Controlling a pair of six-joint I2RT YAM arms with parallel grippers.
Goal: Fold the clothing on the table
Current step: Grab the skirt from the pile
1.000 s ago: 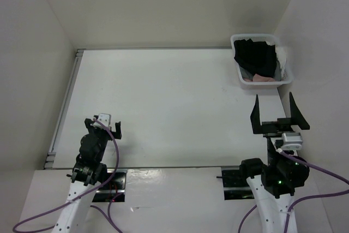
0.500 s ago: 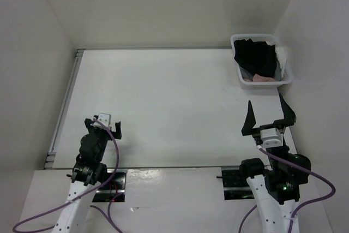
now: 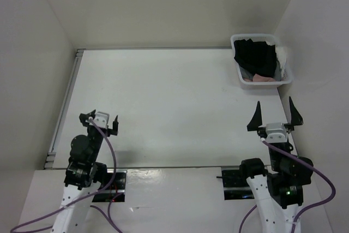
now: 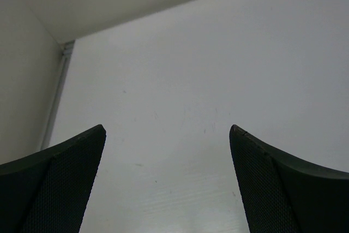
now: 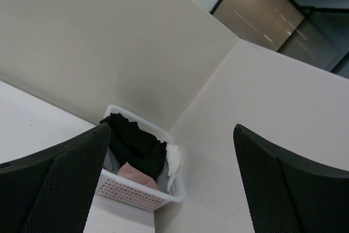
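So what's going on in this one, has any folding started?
Not yet. Both arms sit at the near edge of the table with the left gripper and right gripper open and holding nothing. The only fabric in view is black, pink and white cloth bunched in the white basket at the far right corner.

white counter (image 3: 163, 96), plain all over, with a grey metal rail (image 3: 64, 105) down its left edge. both tools are black, left tool (image 3: 100, 119) and right tool (image 3: 274, 105), and up close the fingers (image 4: 60, 189) show a fine dotted mesh. purple cables (image 3: 113, 152) run along white arm links. white basket (image 5: 131, 195) with lattice sides, and in it black cloth (image 3: 255, 58), a pink piece (image 3: 260, 79) and a white piece (image 3: 282, 54). walls pale cream. a tiny green light (image 3: 282, 191) on the right arm.
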